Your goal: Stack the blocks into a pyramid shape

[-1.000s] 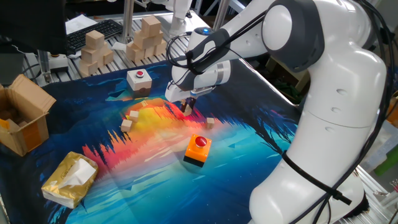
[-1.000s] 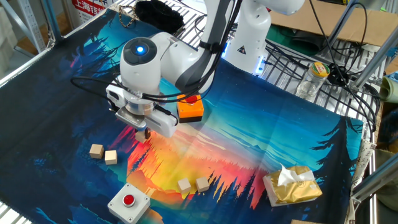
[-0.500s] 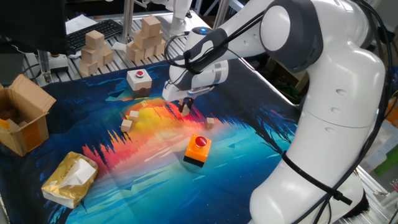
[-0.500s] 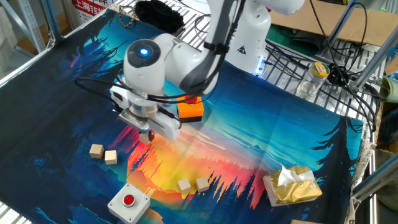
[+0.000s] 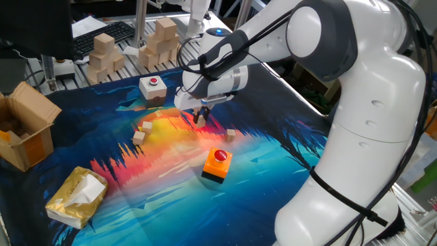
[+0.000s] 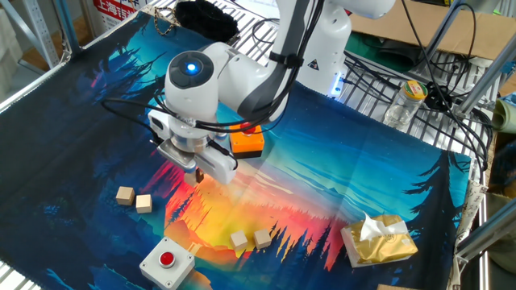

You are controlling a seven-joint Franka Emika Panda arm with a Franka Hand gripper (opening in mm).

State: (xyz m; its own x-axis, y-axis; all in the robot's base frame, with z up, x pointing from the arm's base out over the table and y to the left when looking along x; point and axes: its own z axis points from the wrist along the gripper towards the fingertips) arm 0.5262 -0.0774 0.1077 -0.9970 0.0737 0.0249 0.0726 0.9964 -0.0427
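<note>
Fingers of the gripper [image 6: 198, 172] are seen as a small dark tip pointing down above the colourful mat [image 6: 322, 193]; they are partly closed, and a small block can be made out held between them. No pyramid has been begun, as far as can be judged: the other blocks are scattered flat on the mat in small groups, none resting on another. In the other fixed view, two blocks [image 6: 134, 199] are seen side by side to the left of the gripper, and another pair [image 6: 251, 239] lies nearer the camera, close to the white button box [image 6: 166, 262]. In one fixed view, a single block [image 5: 231, 134] lies just beyond the orange button box [image 5: 217, 165], and a small cluster [image 5: 143, 130] sits to the left of the gripper. Nearly everything is therefore judged still to be done: gathering the cubes, setting a base row and building upward. The blocks appear as tiny plain light-tan wooden cubes with sharp edges, much smaller than either button box. A yellow tissue pack [image 6: 375, 239] lies at the mat's edge.
</note>
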